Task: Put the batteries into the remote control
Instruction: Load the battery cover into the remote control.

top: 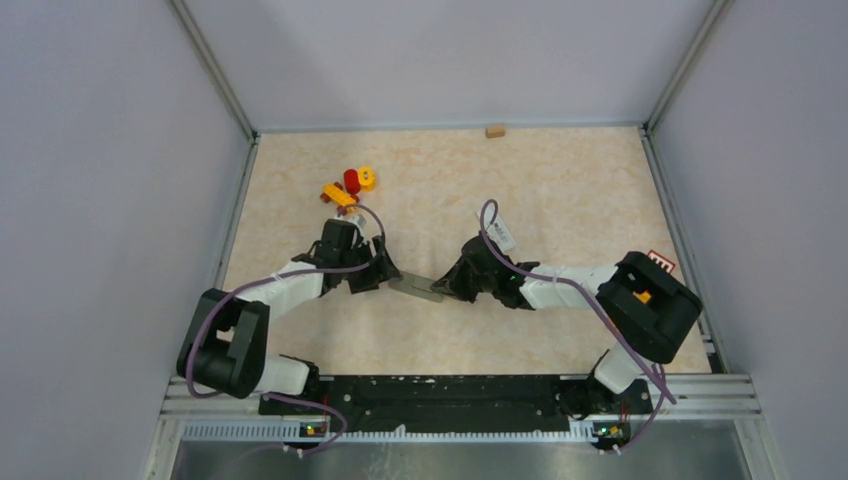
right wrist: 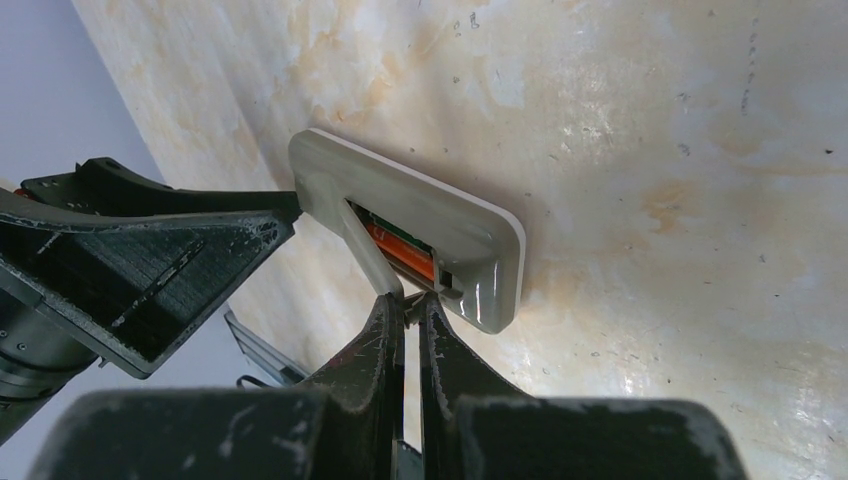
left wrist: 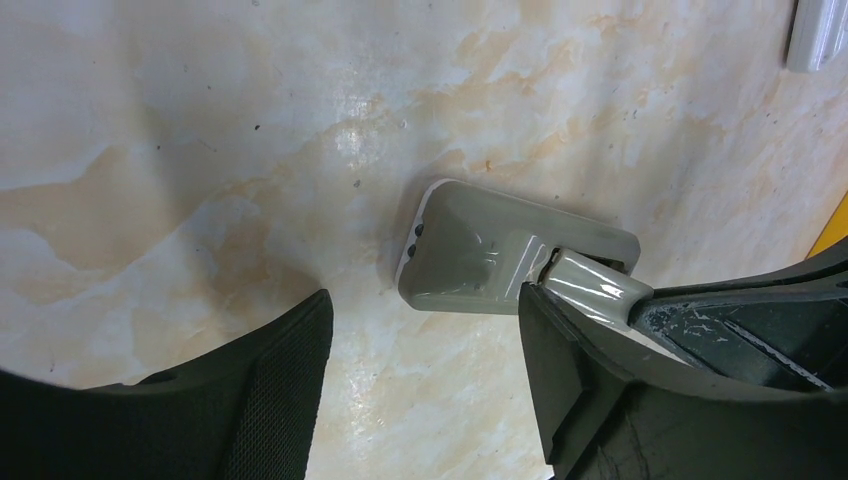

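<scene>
The grey remote control (top: 415, 289) lies on the marbled table between my two arms, back side up (left wrist: 470, 250). Its narrow battery cover (right wrist: 368, 250) is tilted up from the compartment. An orange battery (right wrist: 398, 252) shows inside the opening. My right gripper (right wrist: 412, 300) is shut on the free tip of that cover, at the remote's right end (top: 447, 285). At the remote's left end, my left gripper (top: 385, 272) stands open (left wrist: 425, 385) with that end between its fingers. Its right finger (left wrist: 560, 380) is close against the raised cover (left wrist: 590, 285).
Chunky red and yellow toy blocks (top: 350, 185) lie behind the left gripper. A small wooden block (top: 494, 130) sits at the back wall. A pale grey object (left wrist: 815, 35) shows at the top right of the left wrist view. Grey walls enclose the table.
</scene>
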